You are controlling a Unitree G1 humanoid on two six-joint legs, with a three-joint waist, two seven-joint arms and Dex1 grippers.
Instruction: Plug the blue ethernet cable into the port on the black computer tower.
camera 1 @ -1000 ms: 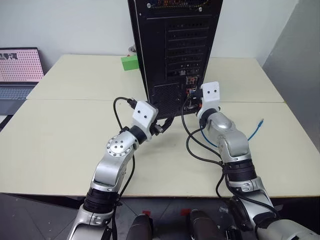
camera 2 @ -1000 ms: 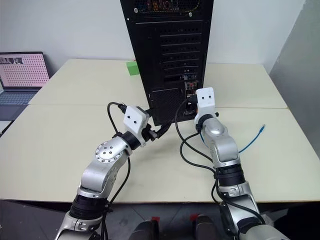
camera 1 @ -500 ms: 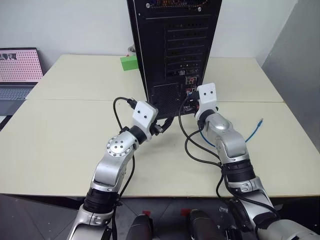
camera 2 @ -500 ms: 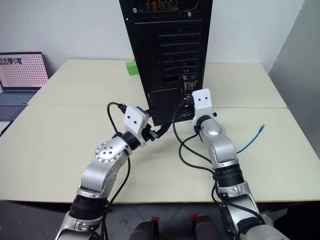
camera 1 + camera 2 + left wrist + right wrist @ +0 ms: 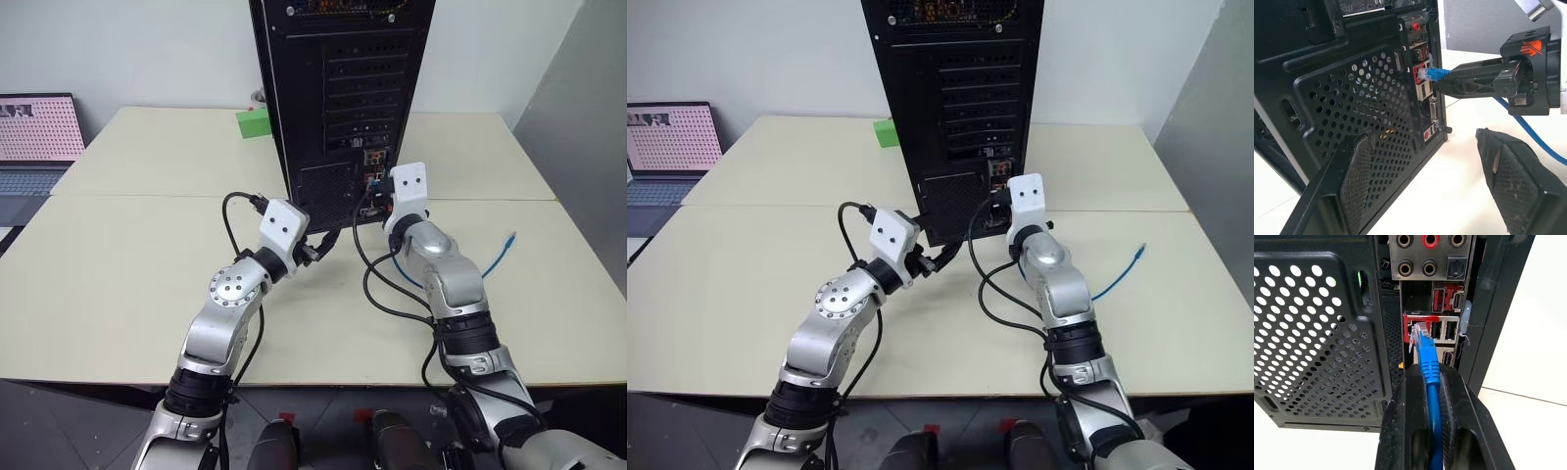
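The black computer tower (image 5: 343, 88) stands upright on the table with its rear panel facing me. My right gripper (image 5: 1428, 377) is shut on the blue ethernet cable (image 5: 1429, 363) just behind its clear plug. The plug's tip sits at the mouth of the red-framed port (image 5: 1411, 328), low on the connector cluster; I cannot tell how deep it goes. The rest of the cable trails right across the table to its free end (image 5: 502, 250). My left gripper (image 5: 1420, 139) hangs open beside the tower's perforated grille, holding nothing, left of the right gripper (image 5: 1449, 83).
A green block (image 5: 253, 122) lies behind the tower on the left. A laptop (image 5: 37, 137) sits at the far left. Black robot wires (image 5: 377, 289) loop over the table (image 5: 118, 264) between my arms. A grey wall (image 5: 588, 117) rises on the right.
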